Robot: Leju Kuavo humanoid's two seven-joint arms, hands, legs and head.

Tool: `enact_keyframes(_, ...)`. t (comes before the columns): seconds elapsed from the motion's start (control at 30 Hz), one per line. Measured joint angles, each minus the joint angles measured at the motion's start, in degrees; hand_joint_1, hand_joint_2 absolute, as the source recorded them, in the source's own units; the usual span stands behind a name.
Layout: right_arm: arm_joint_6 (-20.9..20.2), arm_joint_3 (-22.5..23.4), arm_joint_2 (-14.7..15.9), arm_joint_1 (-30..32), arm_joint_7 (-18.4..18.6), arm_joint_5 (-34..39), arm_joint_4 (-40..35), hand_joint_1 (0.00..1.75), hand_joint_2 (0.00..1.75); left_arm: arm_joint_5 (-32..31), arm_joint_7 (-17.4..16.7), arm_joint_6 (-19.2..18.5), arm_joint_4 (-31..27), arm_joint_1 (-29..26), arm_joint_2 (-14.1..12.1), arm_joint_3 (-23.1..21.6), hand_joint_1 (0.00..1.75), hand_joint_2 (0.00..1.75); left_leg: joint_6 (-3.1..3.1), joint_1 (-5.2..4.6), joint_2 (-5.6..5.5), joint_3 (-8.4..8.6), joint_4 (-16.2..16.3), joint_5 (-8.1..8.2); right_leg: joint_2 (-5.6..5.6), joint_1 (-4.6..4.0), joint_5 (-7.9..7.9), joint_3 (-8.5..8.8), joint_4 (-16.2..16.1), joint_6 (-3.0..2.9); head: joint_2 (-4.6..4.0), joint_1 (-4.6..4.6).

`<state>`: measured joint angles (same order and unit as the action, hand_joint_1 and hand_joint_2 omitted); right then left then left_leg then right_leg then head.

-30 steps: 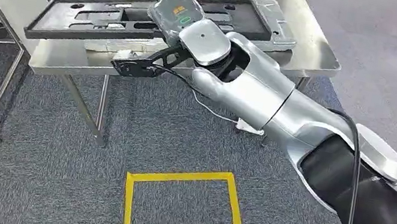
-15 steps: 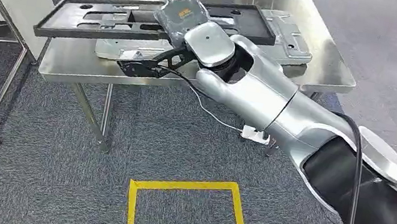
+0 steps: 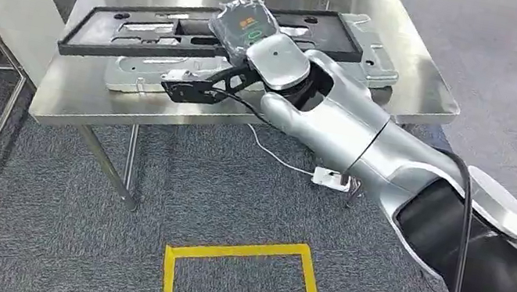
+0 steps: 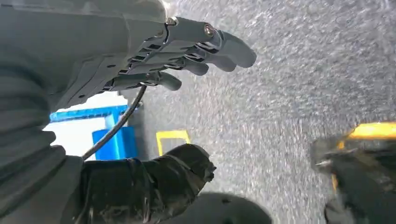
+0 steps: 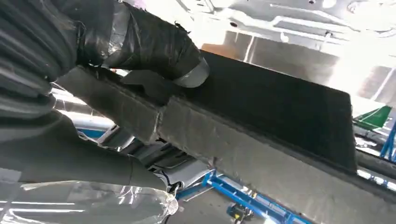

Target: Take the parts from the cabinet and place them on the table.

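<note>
Frame part, black and long: black frame (image 3: 180, 26) held in the air just above the steel table (image 3: 89, 98), lying across almost the whole width of it and tilted a little, not yet set down. Gripped by the right hand (image 3: 243, 31) near the middle of one long edge. In the right wrist view, dark taped thumb (image 5: 154, 42) pressed on the flat matte face of the frame (image 5: 280, 107), the other fingers hidden under it, so closed around the edge as far as can be judged.

Below the frame, lying flat on the table: silver panel (image 3: 372, 54), pressed sheet metal with ribs and small holes, probably another part already delivered.

Handling, as a judgement only: looks stiff, rather light for its length, a thin rectangle with long cut-out slots and small round holes. Matte surface, maybe felt-like or rubbery, so likely not slippery. Long ends free on both sides of the grip, so likely to swing or tip. Best held at the middle of the long rail, as now, and lowered flat. Possible scraping against the silver panel underneath.

Left hand (image 4: 187, 51) hanging over the grey carpet (image 3: 67, 225), fingers spread apart and slightly bent, holding nothing. Yellow tape (image 3: 246, 251) marking a rectangle on the floor.
</note>
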<state>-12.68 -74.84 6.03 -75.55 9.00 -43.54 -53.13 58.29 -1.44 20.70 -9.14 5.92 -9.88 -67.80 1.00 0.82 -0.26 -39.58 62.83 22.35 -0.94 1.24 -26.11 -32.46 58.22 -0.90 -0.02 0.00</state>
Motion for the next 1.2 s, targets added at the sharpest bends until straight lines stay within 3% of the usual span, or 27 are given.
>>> enact_keyframes(0.03, 0.00, 0.00, 0.00, -0.05, 0.02, 0.00, 0.02, 1.75, 1.75, -0.02, 0.00, -0.02, 0.00, -0.01, -0.02, 0.00, 0.00, 1.75, -0.39, -0.15, -0.02, 1.49, -4.36, -1.73, 0.06, 0.06, -0.50, 0.51, -0.13, 0.24, 0.00, 0.04)
enact_keyframes(0.07, 0.07, 0.00, 0.11, -0.25, 0.07, -0.04, 0.02, 1.75, 1.75, 0.00, 0.00, 0.00, 0.02, -0.09, -0.13, -0.02, 0.00, 1.75, -0.79, -0.78, -0.06, 2.38, -4.61, -0.95, 0.01, -0.27, -0.64, 0.58, -0.22, 0.60, 0.00, -0.11)
enact_keyframes(0.1, 0.11, 0.00, 0.11, -0.28, 0.05, -0.04, 0.00, 1.75, 1.75, -0.02, 0.02, -0.05, 0.00, 0.15, -0.13, -0.04, 0.00, 1.75, -1.33, -0.78, -0.01, 2.98, -5.63, -0.06, -0.03, -0.13, -0.66, 0.40, -0.33, 0.84, 0.00, -0.20)
enact_keyframes(0.17, 0.11, 0.00, 0.20, -0.05, 0.04, -0.02, 0.04, 1.75, 1.75, -0.02, 0.02, -0.04, 0.02, 0.23, -0.20, -0.07, 0.00, 1.75, -1.86, -0.95, -0.06, 2.93, -5.75, 0.39, 0.04, -0.05, -0.87, 0.65, -0.74, 1.29, 0.00, -0.04)
enact_keyframes(0.2, 0.13, 0.00, 0.20, -0.15, 0.04, -0.02, 0.04, 1.75, 1.75, -0.02, 0.07, -0.02, 0.02, 0.16, -0.22, -0.07, 0.00, 1.75, -2.15, -0.66, 0.00, 3.49, -6.33, 0.42, 0.02, -0.34, -1.16, 0.97, -0.89, 1.74, 0.00, -0.04)
enact_keyframes(0.23, 0.15, 0.00, 0.33, -0.15, 0.04, -0.02, 0.07, 1.75, 1.75, 0.00, 0.07, -0.02, 0.02, 0.04, -0.24, -0.07, 0.00, 1.75, -2.42, -0.42, 0.10, 4.21, -6.97, 0.41, 0.23, -0.11, -1.78, 0.57, 0.36, 1.83, 0.00, 0.11)
enact_keyframes(0.27, 0.15, 0.00, 0.37, -0.43, 0.04, -0.02, 0.07, 1.75, 1.75, 0.02, 0.00, -0.07, 0.02, 0.02, -0.24, -0.07, 0.00, 1.75, -2.89, -0.41, 0.13, 4.57, -7.13, 0.71, 0.35, -0.23, -3.32, -1.10, 3.67, 1.78, 0.00, 0.17)
enact_keyframes(0.33, 0.15, 0.00, 0.59, -0.32, 0.04, -0.02, 0.07, 1.75, 1.75, 0.20, -0.11, -0.11, 0.02, 0.13, -0.22, -0.07, 0.00, 1.75, -3.37, -0.49, 0.16, 5.03, -7.05, 1.24, 0.32, -0.26, -6.63, -6.59, 12.98, 1.92, 0.00, 0.22)
enact_keyframes(0.37, 0.13, 0.00, 0.61, 0.10, 0.04, -0.02, 0.04, 1.75, 1.75, 0.20, -0.15, -0.13, 0.02, 0.14, -0.22, -0.09, 0.00, 1.75, -3.43, -0.52, 0.15, 5.31, -6.99, 1.57, 0.33, -0.25, -7.37, -9.10, 16.68, 2.03, 0.00, 0.22)
enact_keyframes(0.4, 0.09, 0.00, 0.63, 0.50, 0.04, 0.00, 0.07, 1.75, 1.75, 0.29, -0.22, -0.15, 0.02, 0.12, -0.22, -0.09, 0.00, 1.75, -3.43, -0.52, 0.11, 5.64, -6.86, 1.98, 0.35, -0.20, -6.62, -10.60, 18.03, 2.09, 0.00, 0.24)
enact_keyframes(0.43, 0.07, -0.02, 0.81, 0.81, 0.04, 0.02, 0.07, 1.75, 1.75, 0.35, -0.26, -0.15, 0.00, 0.08, -0.22, -0.07, 0.00, 1.75, -3.36, -0.49, 0.03, 6.14, -6.58, 2.52, 0.37, -0.12, -4.29, -10.67, 16.51, 2.11, 0.00, 0.24)
enact_keyframes(0.47, 0.07, -0.02, 0.90, 0.88, 0.04, 0.02, 0.07, 1.75, 1.75, 0.35, -0.26, -0.15, 0.02, 0.04, -0.22, -0.09, 0.00, 1.75, -3.21, -0.46, -0.14, 6.65, -6.25, 3.19, 0.44, -0.08, -0.98, -9.48, 12.71, 2.05, 0.00, 0.26)
enact_keyframes(0.5, 0.07, -0.02, 0.94, 0.84, 0.07, 0.02, 0.07, 1.75, 1.75, 0.42, -0.31, -0.15, 0.00, 0.01, -0.18, -0.07, 0.00, 1.75, -3.00, -0.45, -0.24, 7.29, -5.82, 3.93, 0.52, -0.08, 2.63, -7.52, 7.31, 1.90, 0.00, 0.28)
enact_keyframes(0.53, 0.09, 0.00, 0.96, 0.84, 0.09, 0.02, 0.07, 1.75, 1.75, 0.42, -0.28, -0.15, 0.02, -0.09, -0.18, -0.09, 0.00, 1.75, -2.75, -0.45, -0.26, 7.81, -5.64, 4.62, 0.68, -0.15, 4.84, -6.18, 2.81, 1.61, 0.00, 0.44)
enact_keyframes(0.6, 0.13, 0.00, 1.05, 0.74, 0.07, 0.04, 0.00, 1.75, 1.75, 0.42, -0.26, -0.09, 0.02, 0.03, -0.18, -0.09, 0.00, 1.75, -2.07, -0.84, -0.35, 7.42, -4.93, 5.26, 0.54, -0.44, 2.71, -4.63, 1.10, 1.02, 0.00, 0.13)
enact_keyframes(0.67, 0.13, 0.00, 1.07, 1.12, 0.09, 0.09, -0.04, 1.75, 1.75, 0.64, -0.20, 0.04, 0.02, 0.19, -0.13, -0.09, 0.00, 1.75, -1.72, -0.64, -0.25, 7.53, -5.38, 5.39, 0.37, -0.75, 2.45, -4.81, 1.48, 0.54, 0.00, 0.20)
enact_keyframes(0.73, 0.13, 0.00, 1.38, 1.10, 0.31, 0.13, -0.09, 1.75, 1.75, 1.12, -0.09, 0.02, 0.00, 0.10, -0.11, -0.11, 0.00, 1.75, -1.13, -0.61, -0.10, 7.66, -5.08, 6.35, 0.35, -0.06, 2.23, -3.98, 0.95, 0.13, 0.00, 0.22)
enact_keyframes(0.77, 0.09, 0.00, 1.46, 1.06, 0.44, 0.13, -0.09, 1.75, 1.75, 1.07, -0.05, 0.00, 0.00, 0.10, -0.02, -0.11, 0.00, 1.75, -0.69, -0.61, 0.02, 6.70, -2.56, 7.24, 0.29, 0.05, 1.97, -3.49, 0.75, -0.27, 0.00, -0.08)
enact_keyframes(0.8, 0.00, 0.00, 1.46, 1.05, 0.55, 0.11, -0.11, 1.75, 1.75, 0.94, 0.09, -0.04, 0.00, 0.14, -0.02, -0.11, 0.00, 1.75, -0.38, -0.43, 0.02, 4.60, 1.28, 8.60, 0.25, 0.03, 1.79, -3.20, 0.70, -0.50, 0.00, -0.20)
enact_keyframes(0.87, -0.15, 0.00, 1.60, 1.38, 0.79, 0.11, -0.15, 1.75, 1.75, 0.94, 0.31, -0.11, 0.00, 0.18, -0.07, -0.11, 0.00, 1.75, 0.09, -0.17, 0.03, -1.19, 10.24, 10.71, 0.09, -0.01, 1.21, -2.60, 0.72, -0.56, 0.00, -0.15)
enact_keyframes(0.9, -0.18, 0.00, 1.70, 1.72, 0.79, 0.11, -0.22, 1.75, 1.75, 1.01, 0.39, -0.15, 0.00, 0.15, -0.04, -0.11, 0.00, 1.75, 0.11, -0.17, 0.03, -3.31, 12.43, 10.13, 0.06, -0.05, 0.80, -2.15, 0.73, -0.55, 0.00, -0.13)
enact_keyframes(0.93, -0.22, 0.00, 1.79, 2.04, 0.92, 0.13, -0.26, 1.75, 1.75, 1.16, 0.42, -0.33, 0.00, 0.09, -0.02, -0.11, 0.00, 1.75, 0.02, -0.17, 0.03, -3.89, 11.63, 8.16, 0.00, -0.07, 0.37, -1.60, 0.74, -0.53, 0.00, -0.17)
enact_keyframes(0.97, -0.33, 0.00, 1.86, 2.28, 1.07, 0.20, -0.44, 1.75, 1.75, 1.25, 0.44, -0.48, 0.00, 0.06, -0.02, -0.11, 0.00, 1.75, -0.23, -0.17, 0.03, -3.29, 8.57, 5.16, -0.05, -0.15, -0.08, -0.95, 0.74, -0.48, 0.00, -0.15)
enact_keyframes(1.03, -0.59, 0.00, 1.95, 2.33, 1.25, 0.26, -0.81, 1.75, 1.75, 1.38, 0.44, -0.85, 0.00, -0.03, -0.02, -0.11, 0.00, 1.75, -1.26, -0.43, 0.01, 0.24, -2.31, -2.31, -0.08, -0.28, -1.16, 0.68, 0.67, -0.27, 0.00, -0.15)
enact_keyframes(1.1, -0.70, 0.00, 2.12, 2.23, 1.42, 0.26, -1.07, 1.75, 1.75, 1.40, 0.41, -0.92, 0.02, -0.09, -0.15, -0.11, 0.00, 1.75, -2.05, -1.28, -0.07, 1.66, -3.99, -1.47, -0.16, -0.25, -1.46, 0.87, 0.18, 0.21, 0.00, -0.13)
enact_keyframes(1.2, -0.85, 0.00, 2.32, 2.60, 1.44, 0.26, -1.40, 1.75, 1.75, 1.40, 0.42, -0.98, 0.02, 0.24, -0.20, -0.11, 0.00, 1.75, -2.85, -1.39, 0.03, 2.48, -5.54, 0.19, -0.13, -0.17, -1.77, 0.83, -0.24, 1.03, 0.00, -0.11)
